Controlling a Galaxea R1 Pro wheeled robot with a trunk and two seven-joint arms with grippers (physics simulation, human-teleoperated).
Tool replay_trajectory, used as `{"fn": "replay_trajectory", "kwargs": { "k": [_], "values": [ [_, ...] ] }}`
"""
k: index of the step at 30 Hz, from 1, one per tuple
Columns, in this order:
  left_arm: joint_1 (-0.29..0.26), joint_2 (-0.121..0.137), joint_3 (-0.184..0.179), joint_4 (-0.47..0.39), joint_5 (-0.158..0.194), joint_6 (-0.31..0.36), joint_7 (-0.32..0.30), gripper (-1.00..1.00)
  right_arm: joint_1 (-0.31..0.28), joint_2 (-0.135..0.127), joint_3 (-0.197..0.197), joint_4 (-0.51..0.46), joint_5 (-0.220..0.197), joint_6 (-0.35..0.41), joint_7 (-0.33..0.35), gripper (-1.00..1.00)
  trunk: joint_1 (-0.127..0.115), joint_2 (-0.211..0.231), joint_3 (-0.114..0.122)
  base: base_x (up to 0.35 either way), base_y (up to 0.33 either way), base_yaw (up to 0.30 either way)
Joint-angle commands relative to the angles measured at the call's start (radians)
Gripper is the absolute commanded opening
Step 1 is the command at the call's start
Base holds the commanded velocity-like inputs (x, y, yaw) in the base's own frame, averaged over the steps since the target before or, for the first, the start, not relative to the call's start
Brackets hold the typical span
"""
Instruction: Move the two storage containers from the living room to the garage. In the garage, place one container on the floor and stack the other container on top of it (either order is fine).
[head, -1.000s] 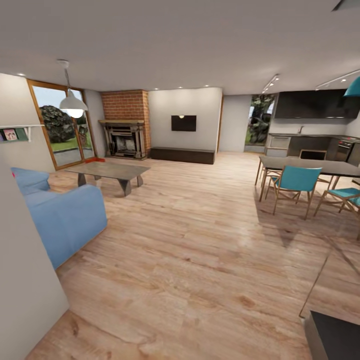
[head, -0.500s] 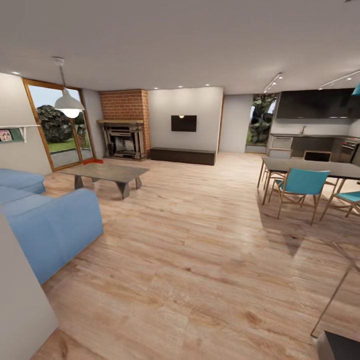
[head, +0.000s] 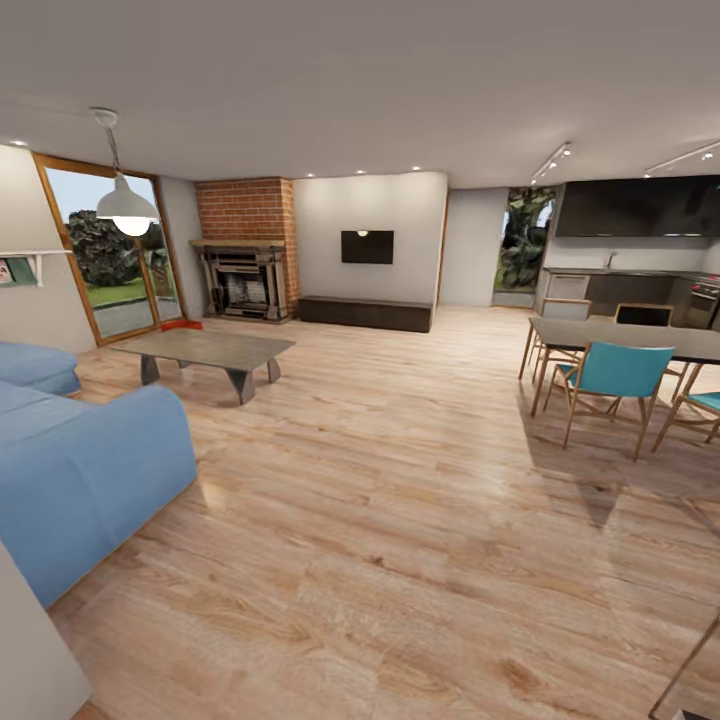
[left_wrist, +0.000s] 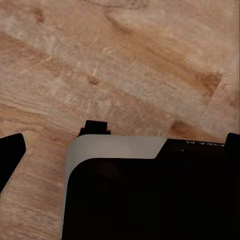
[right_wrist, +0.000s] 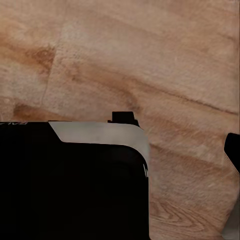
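I am in the living room, on its light wood-plank floor (head: 400, 480). A small red-orange shape, a storage container (head: 182, 324), lies on the floor far off, behind the coffee table (head: 205, 349) and near the glass door; I cannot tell whether it is one bin or two. In the left wrist view my left gripper (left_wrist: 120, 155) hangs over the planks above my own dark base (left_wrist: 150, 200), fingertips (left_wrist: 11, 159) wide apart with nothing between them. My right gripper (right_wrist: 120, 150) hangs likewise, one fingertip (right_wrist: 233, 150) showing at the picture's edge.
A light blue sofa (head: 80, 470) stands close at the left, with a wall corner (head: 30, 650) nearer still. The dining table (head: 640, 340) and teal chairs (head: 612, 380) stand at the right. The brick fireplace (head: 245, 250) and a pendant lamp (head: 126, 205) are at the back left.
The whole view has shifted: the camera moved forward, so the sofa is nearer and the near wall corner takes up less of the picture. Nothing in the room has moved.
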Motion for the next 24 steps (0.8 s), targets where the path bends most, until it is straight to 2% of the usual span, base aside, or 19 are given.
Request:
{"fn": "replay_trajectory", "kwargs": {
  "k": [1, 14, 24],
  "values": [
    [-0.001, 0.0, -0.001, 0.001, 0.01, -0.003, -0.005, 1.0, -0.001, 0.001, 0.008, 0.003, -0.006, -0.005, 0.0, 1.0, 0.001, -0.001, -0.001, 0.322, 0.0, -0.075],
    [-0.001, 0.0, -0.001, 0.001, 0.01, -0.004, -0.006, 1.0, -0.001, 0.001, 0.008, 0.003, -0.007, -0.005, 0.0, 1.0, 0.001, -0.001, -0.001, 0.322, 0.0, -0.169],
    [-0.001, 0.0, -0.001, 0.001, 0.01, -0.004, -0.005, 1.0, -0.001, 0.001, 0.008, 0.003, -0.007, -0.005, 0.0, 1.0, 0.001, -0.001, -0.001, 0.322, 0.0, -0.021]
  ]
}}
